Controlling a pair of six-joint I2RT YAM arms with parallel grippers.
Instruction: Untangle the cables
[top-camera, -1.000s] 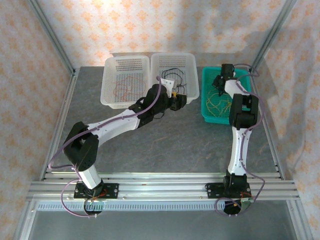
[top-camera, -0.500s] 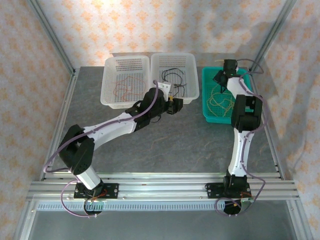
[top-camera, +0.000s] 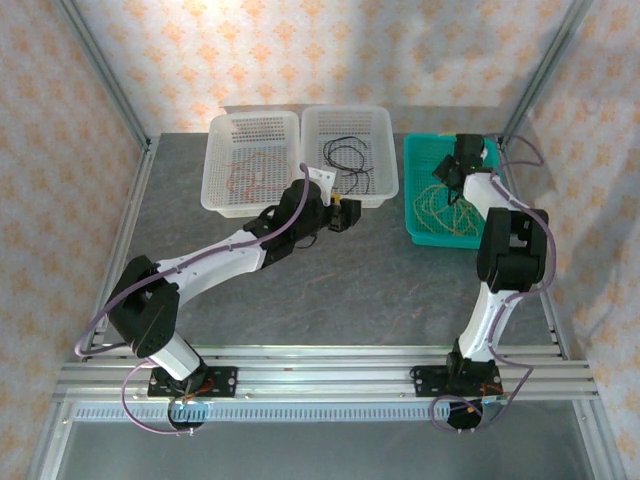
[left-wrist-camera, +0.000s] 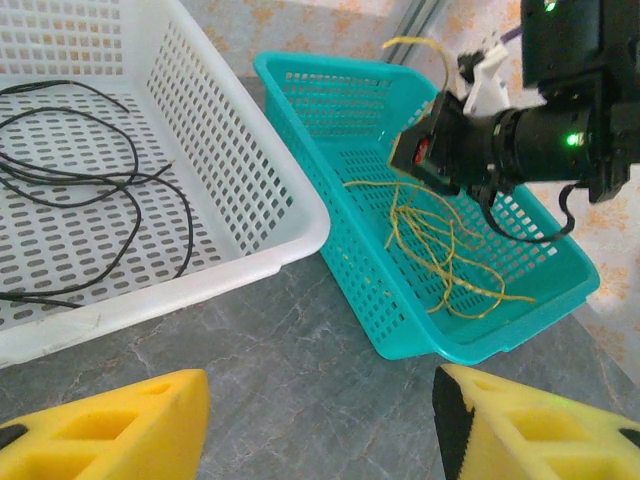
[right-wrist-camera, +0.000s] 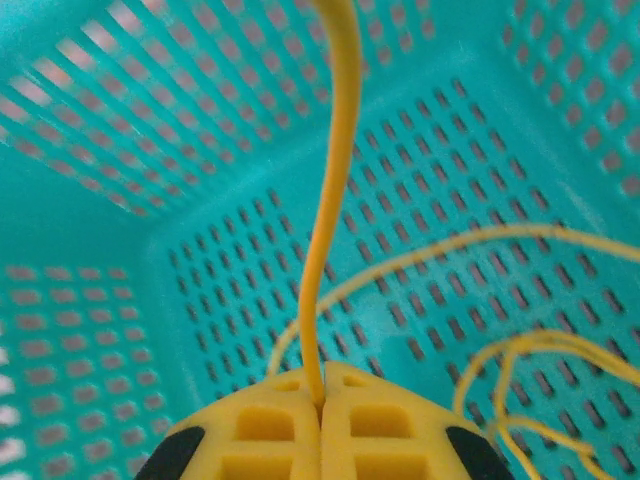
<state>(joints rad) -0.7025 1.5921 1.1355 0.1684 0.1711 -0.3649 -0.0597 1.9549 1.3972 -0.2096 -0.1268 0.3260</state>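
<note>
The yellow cables (left-wrist-camera: 440, 250) lie in a loose tangle on the floor of the teal basket (top-camera: 412, 190), most of the loops towards its near end. One yellow strand (right-wrist-camera: 335, 200) rises out of that tangle. My right tool (right-wrist-camera: 322, 400) is clenched on it, with the fingers closed and the wire pinched in the seam between them. The tool sits over the far half of the teal basket. I judge the purpose is to draw this one strand up and clear of the rest, so the pile stays down under its own weight.

The black cables (left-wrist-camera: 90, 180) lie in the white basket (top-camera: 345, 110) directly left of the teal basket, its wall touching or nearly touching. The reddish-brown cables (top-camera: 250, 178) lie in a second white basket (top-camera: 255, 118), one place further left. The sorting appears to be by colour, one basket each, with the teal basket serving the yellow.

My left tool (left-wrist-camera: 320, 420) is released. Its fingers stand well apart with nothing between them, over the bare worktop (top-camera: 330, 290) left of the teal basket and just in front of the nearer white basket. I judge it is waiting there, facing the teal basket, ready to pin or take the tangle.

Risk noted: the pinched strand may drag neighbouring loops up with it.
</note>
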